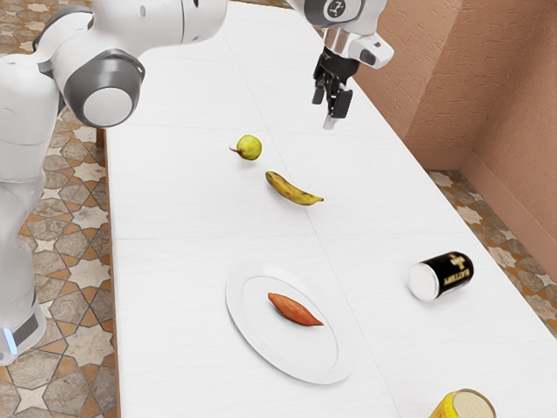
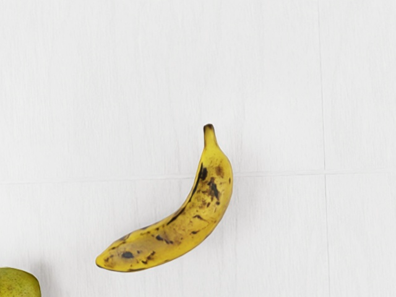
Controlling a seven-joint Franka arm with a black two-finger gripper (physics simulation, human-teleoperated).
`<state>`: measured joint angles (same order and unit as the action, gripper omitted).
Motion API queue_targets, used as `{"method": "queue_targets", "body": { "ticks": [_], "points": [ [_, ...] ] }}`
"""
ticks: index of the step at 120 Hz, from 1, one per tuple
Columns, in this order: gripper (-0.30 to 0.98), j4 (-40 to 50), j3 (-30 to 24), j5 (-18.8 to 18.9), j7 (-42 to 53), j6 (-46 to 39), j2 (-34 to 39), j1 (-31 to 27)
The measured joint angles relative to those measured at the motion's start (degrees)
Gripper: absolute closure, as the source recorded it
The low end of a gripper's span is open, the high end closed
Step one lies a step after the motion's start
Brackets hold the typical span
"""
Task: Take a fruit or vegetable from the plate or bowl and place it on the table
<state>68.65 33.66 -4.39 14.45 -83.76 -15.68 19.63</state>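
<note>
One sweet potato: shown lying on the plate, low in the middle of the exterior view; judged to be the vegetable meant by the task.
Gripper: suspended over the table in the exterior view's upper right, well apart from the plate. Its jaws are seen standing apart, with nothing clamped.
Plate: not yet relieved of its vegetable. By this showing, the lift, the carry and the setting down are all left to be done, as is the approach.
Banana and pear: pictured on bare table near the exterior view's upper middle. The banana is also caught by the wrist view, with part of the pear near its blunt end. Neither is held by the plate, so neither is judged to be wanted.
Rim: raised around the sweet potato, which is set inward from it; fingers brought down too far to one side could be caught there.
Table: white surface left open between banana and plate, and between plate and the exterior view's left edge of the table. Either stretch could be used for the release.
Battery and yellow can: stationed toward the exterior view's right and lower right, where less room is offered.
</note>
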Motion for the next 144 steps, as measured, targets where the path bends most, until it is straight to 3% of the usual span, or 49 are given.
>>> {"method": "queue_targets", "body": {
  "ticks": [46, 93, 113, 144],
  "points": [
    [0.00, -0.12, -0.56, -0.35, 0.69, -0.04, 0.09, -0.47],
    [0.00, -0.07, -22.34, -0.14, -1.22, 0.32, 1.20, 0.29],
    [0.00, 0.33, -24.31, 0.13, -2.59, 0.07, 0.97, 5.02],
    [0.00, 19.25, -24.43, -0.32, -3.87, -4.75, 10.23, 7.89]
  ]
}}
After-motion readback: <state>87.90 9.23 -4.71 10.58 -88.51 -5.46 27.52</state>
